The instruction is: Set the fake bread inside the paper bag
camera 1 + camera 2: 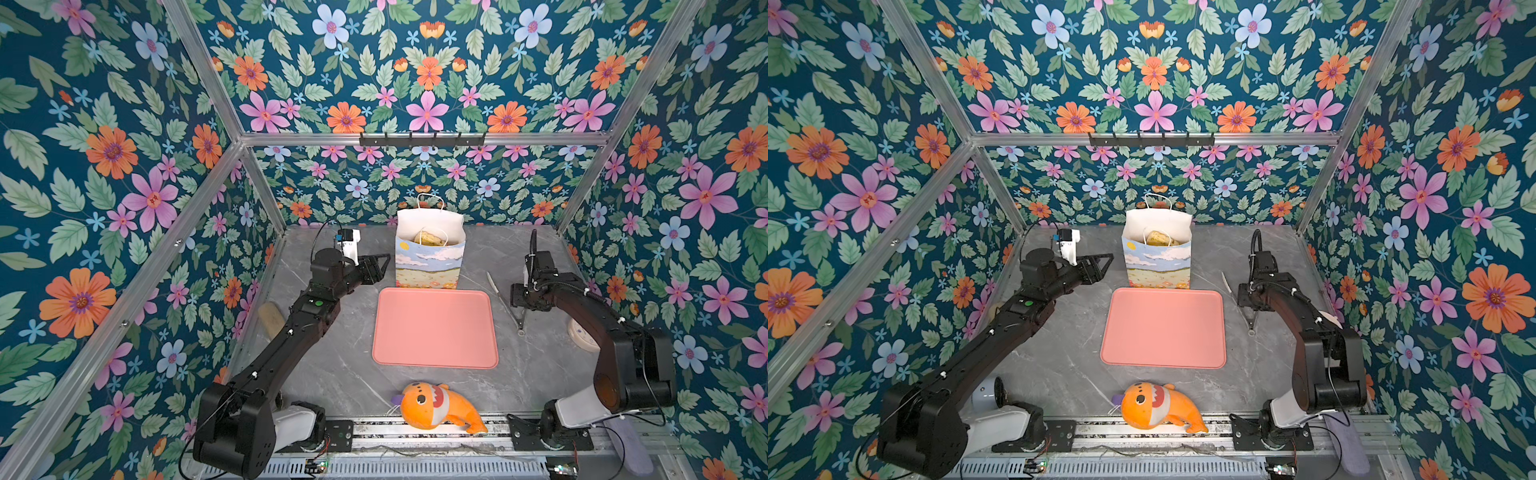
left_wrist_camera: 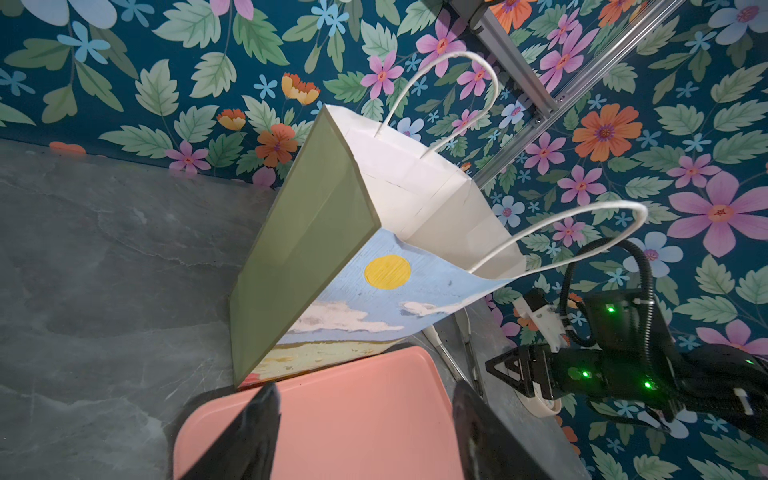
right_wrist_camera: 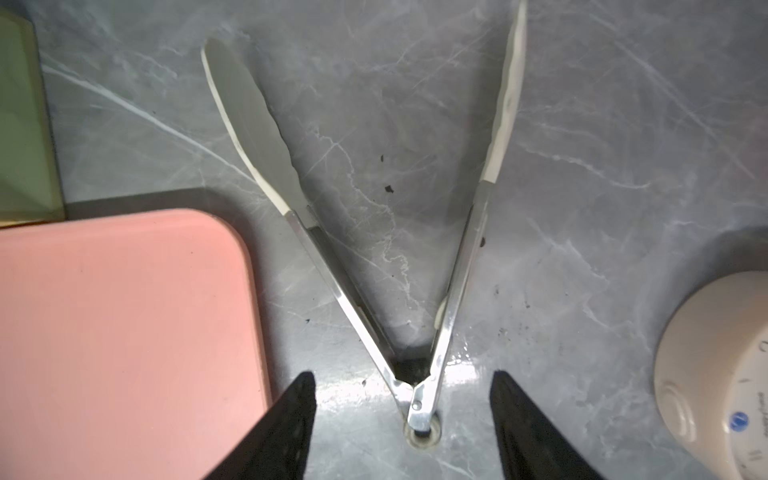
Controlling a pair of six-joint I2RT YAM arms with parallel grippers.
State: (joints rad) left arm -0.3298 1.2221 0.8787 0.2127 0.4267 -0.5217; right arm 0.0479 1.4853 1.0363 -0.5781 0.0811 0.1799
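Well, I see glossy golden-brown fake bread (image 1: 429, 238) inside the tall white paper bag (image 1: 430, 262) printed with sky and sun, standing upright at the far middle of the grey marble table (image 1: 332, 365), just behind the pink rectangular tray (image 1: 435, 328). My left end effector (image 2: 363, 399) hovers left of the bag, fingers apart, holding nothing. My right end effector (image 3: 402, 377) is spread astride the hinge of the metal tongs (image 3: 251, 129) lying right of the tray, not gripping them.

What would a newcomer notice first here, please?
Against flowered walls, the paper bag stands at the back, bread showing in its mouth. Before it lies a pink tray, with an orange plush fish at the near edge. Right of the tray, tongs lie spread under the open right gripper.
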